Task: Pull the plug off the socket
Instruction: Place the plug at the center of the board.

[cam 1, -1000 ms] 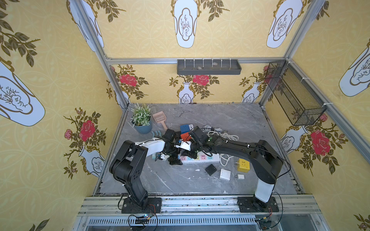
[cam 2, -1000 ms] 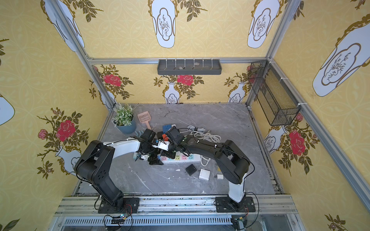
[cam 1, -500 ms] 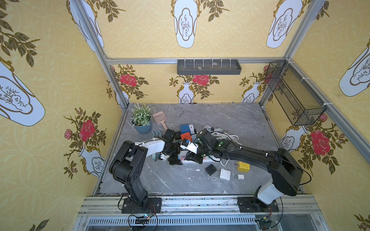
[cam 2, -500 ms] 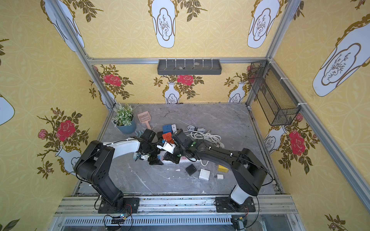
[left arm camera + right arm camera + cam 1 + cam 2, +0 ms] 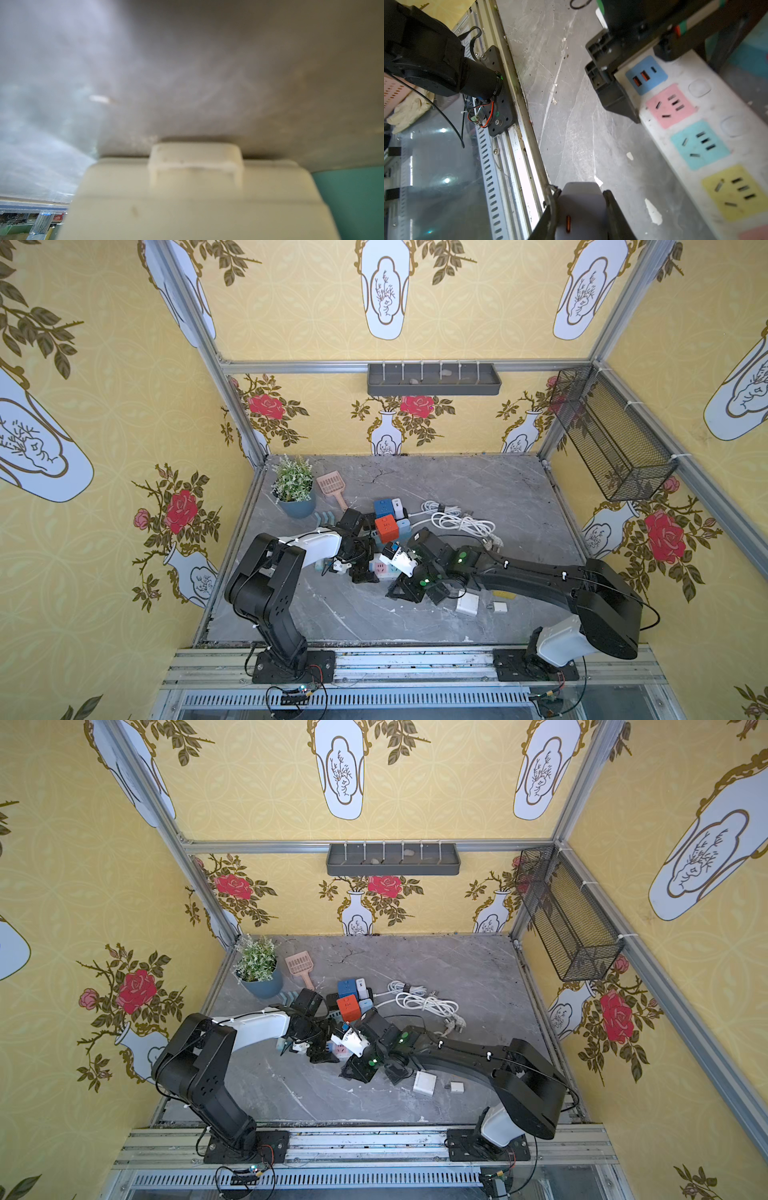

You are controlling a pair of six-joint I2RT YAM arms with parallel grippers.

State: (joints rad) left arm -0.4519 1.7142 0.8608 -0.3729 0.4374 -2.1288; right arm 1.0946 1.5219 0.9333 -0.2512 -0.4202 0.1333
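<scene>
Right arm has drawn back from over the power strip (image 5: 699, 133). Its right hand (image 5: 579, 190) holds the grey plug (image 5: 581, 207) tightly, clear of the sockets, above the tabletop (image 5: 571, 124). The left hand (image 5: 641, 72) clamps the strip's end. The pulling seems finished; next, the plug needs a free place to be laid down.

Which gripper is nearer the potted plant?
Left. The left gripper grips the power strip's end, in front of the potted plant; the right gripper, shut on a grey plug, is farther toward the front.

Grey plug (image 5: 580, 209) in right tool (image 5: 579, 200)
</scene>
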